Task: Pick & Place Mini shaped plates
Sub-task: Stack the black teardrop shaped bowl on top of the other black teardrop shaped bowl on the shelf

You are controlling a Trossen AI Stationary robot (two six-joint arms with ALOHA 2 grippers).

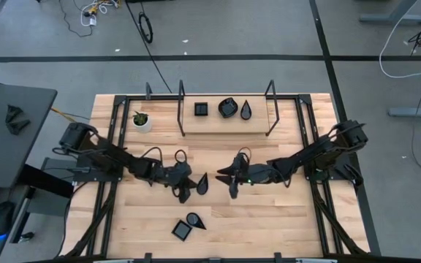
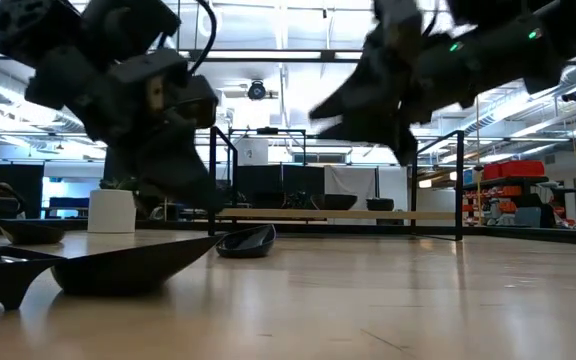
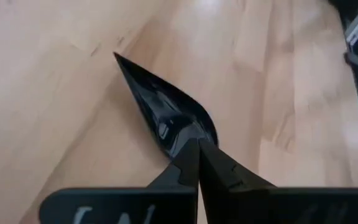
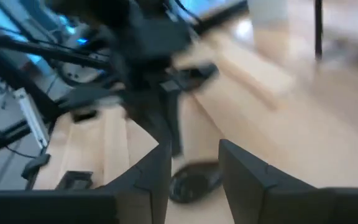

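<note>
1. The teardrop plate [image 3: 166, 115] lies mid-surface, its rounded end pinched by the left gripper [image 1: 188, 186] with fingers [image 3: 188, 165] closed tight.
2. The right gripper [image 1: 232, 179] hangs just beside it at three o'clock, fingers [image 4: 244, 171] spread, empty.
</note>
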